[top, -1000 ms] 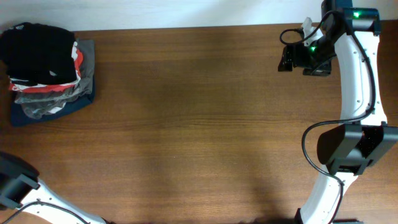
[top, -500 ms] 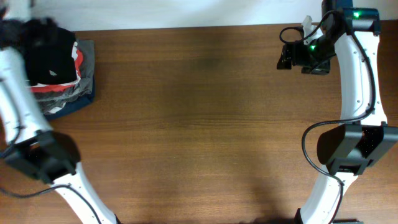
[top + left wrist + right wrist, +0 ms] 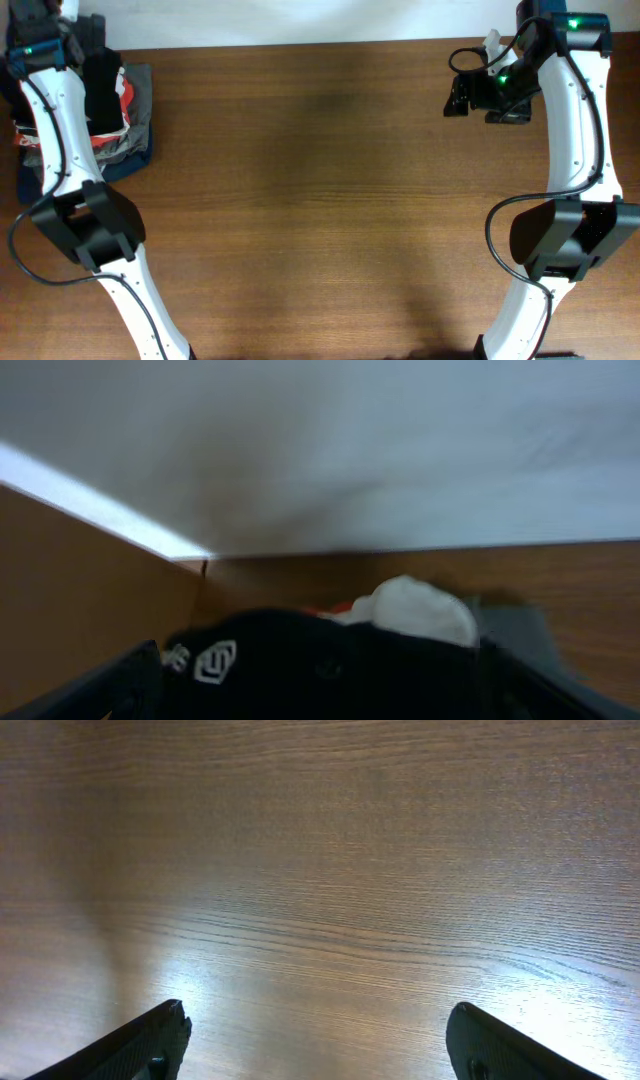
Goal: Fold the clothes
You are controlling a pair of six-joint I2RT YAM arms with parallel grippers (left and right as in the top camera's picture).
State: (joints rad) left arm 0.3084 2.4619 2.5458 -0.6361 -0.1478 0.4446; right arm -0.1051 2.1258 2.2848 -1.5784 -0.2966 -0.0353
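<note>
At the far left corner of the brown wooden tabletop [image 3: 320, 200]: a black soft-fabric T-shirt [image 3: 101, 76], topmost on a stack of folded garments. Beneath it, a white garment with red print [image 3: 123, 96], then grey cloth [image 3: 141, 98], then navy cloth [image 3: 137, 155] at the bottom. Partly covered from overhead by the white left arm [image 3: 60, 110] reaching across the stack. Left claw [image 3: 325, 680] spread wide, one dark finger on either side of the black fabric; cannot tell whether touching. On the shirt, a small white hexagonal logo [image 3: 215, 661] with white lettering beside it, too blurred to read. Behind the shirt, a rounded lump of white cloth [image 3: 420, 610]. Right claw [image 3: 318, 1015] spread wide over bare wood, well apart from the stack, holding nothing.
</note>
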